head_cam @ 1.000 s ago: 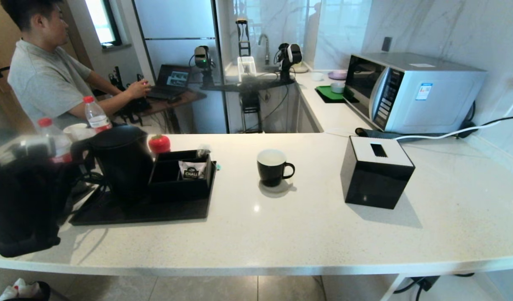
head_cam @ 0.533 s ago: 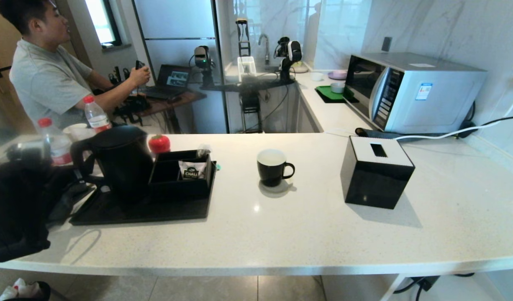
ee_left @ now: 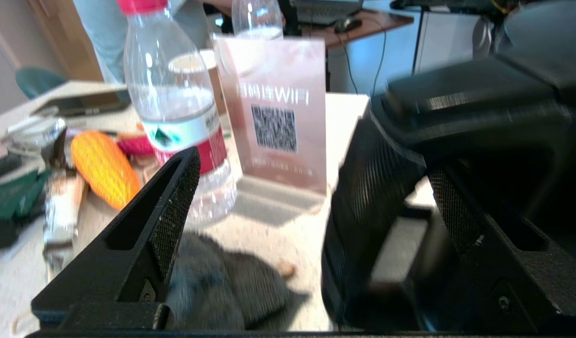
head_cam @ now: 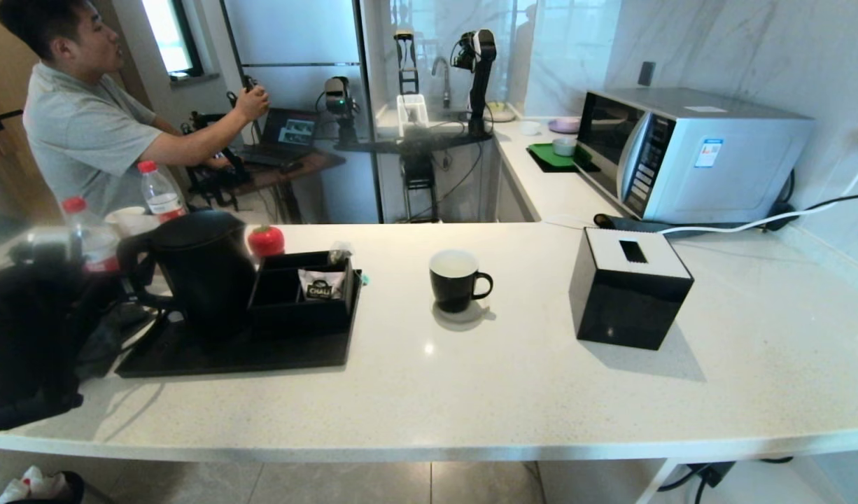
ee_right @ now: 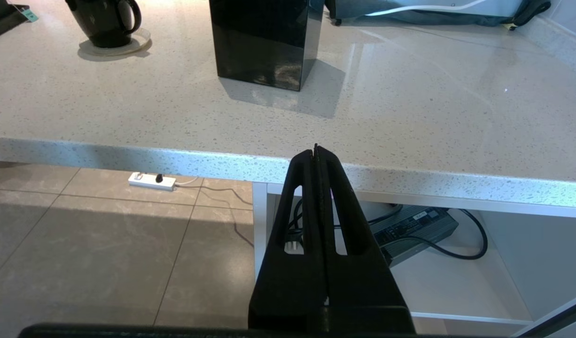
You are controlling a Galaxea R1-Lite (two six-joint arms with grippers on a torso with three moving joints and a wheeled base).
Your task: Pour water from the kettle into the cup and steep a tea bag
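The matte-black kettle [head_cam: 205, 269] stands on a black tray [head_cam: 226, 357] at the counter's left. My left arm [head_cam: 30, 336] is beside its loop handle. In the left wrist view my left gripper [ee_left: 311, 164] is open, and the kettle's handle [ee_left: 377, 188] sits between the fingers, nearer one finger [ee_left: 476, 234]. The black cup [head_cam: 455, 280] with its white inside stands mid-counter on a coaster. A small greyish tea bag [head_cam: 340, 252] rests on the organizer's rim, its teal tag [head_cam: 365, 280] beside the tray. My right gripper [ee_right: 316, 150] is shut and empty, low before the counter's front edge.
A black organizer [head_cam: 299, 301] holding a white CHALI sachet [head_cam: 322, 285] shares the tray. Red-capped bottles [head_cam: 93, 241] and a WiFi sign [ee_left: 274, 122] stand behind the kettle. A black tissue box [head_cam: 632, 287] is right of the cup, with a microwave [head_cam: 688, 150] behind it.
My left arm has shifted slightly by the kettle's handle at the left edge. Kettle, cup and tissue box have not moved. The person behind has raised an arm.
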